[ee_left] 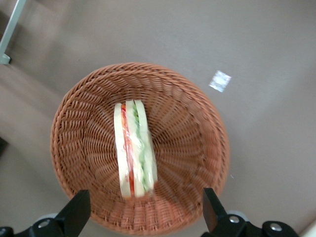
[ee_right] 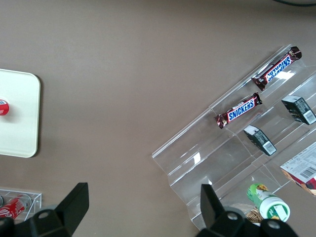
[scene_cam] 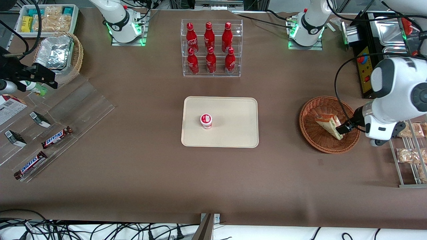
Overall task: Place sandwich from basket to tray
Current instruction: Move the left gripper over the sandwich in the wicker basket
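The sandwich, a wedge of white bread with green and pink-red layers in clear wrap, lies in the round reddish-brown wicker basket at the working arm's end of the table. The left wrist view shows the sandwich standing on edge inside the basket. My left gripper hangs above the basket's rim, over the sandwich's nearer end, open and empty. The cream-beige tray lies flat at the table's middle, apart from the basket.
A small white cup with a red lid stands on the tray. A clear rack of red bottles stands farther from the camera than the tray. A metal rack of snack bags sits beside the basket. A clear stepped display with Snickers bars lies toward the parked arm's end.
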{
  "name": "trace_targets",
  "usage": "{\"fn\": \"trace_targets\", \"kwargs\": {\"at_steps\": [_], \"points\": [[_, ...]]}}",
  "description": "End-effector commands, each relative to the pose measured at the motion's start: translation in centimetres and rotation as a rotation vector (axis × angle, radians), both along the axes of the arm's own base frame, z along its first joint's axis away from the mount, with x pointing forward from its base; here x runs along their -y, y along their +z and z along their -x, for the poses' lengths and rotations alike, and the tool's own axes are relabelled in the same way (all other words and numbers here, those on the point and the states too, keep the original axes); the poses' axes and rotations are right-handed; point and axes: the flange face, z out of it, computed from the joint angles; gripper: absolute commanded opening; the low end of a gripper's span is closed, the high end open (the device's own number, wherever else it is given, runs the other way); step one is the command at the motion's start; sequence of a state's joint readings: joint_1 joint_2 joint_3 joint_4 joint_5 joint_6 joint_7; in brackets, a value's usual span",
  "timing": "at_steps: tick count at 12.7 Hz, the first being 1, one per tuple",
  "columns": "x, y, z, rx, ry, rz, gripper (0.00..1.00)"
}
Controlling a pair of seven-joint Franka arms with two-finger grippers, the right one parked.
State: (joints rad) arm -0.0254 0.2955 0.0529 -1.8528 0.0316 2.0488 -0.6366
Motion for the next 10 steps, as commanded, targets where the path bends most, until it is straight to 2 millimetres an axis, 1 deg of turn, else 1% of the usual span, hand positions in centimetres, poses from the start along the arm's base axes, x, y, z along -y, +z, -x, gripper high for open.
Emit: {"fn": "trace_targets", "kwargs": {"at_steps": [1, 3, 5, 7, 8, 10], "points": [[-0.1, -2.8, 3.9, 0.046, 0.074, -0.026, 1.00], [-0.3, -4.1, 4.7, 0.044, 0.136, -0.090, 1.00], [0.0, -5.3, 5.7, 0.026, 0.131, -0.152, 1.00], [-0.1, -5.5, 6.0, 0.042, 0.151, -0.150, 1.00], [-0.4, -5.6, 5.7, 0.067, 0.204, -0.149, 1.00], [-0.1, -6.7, 6.0, 0.084, 0.228, -0.143, 1.00]]}}
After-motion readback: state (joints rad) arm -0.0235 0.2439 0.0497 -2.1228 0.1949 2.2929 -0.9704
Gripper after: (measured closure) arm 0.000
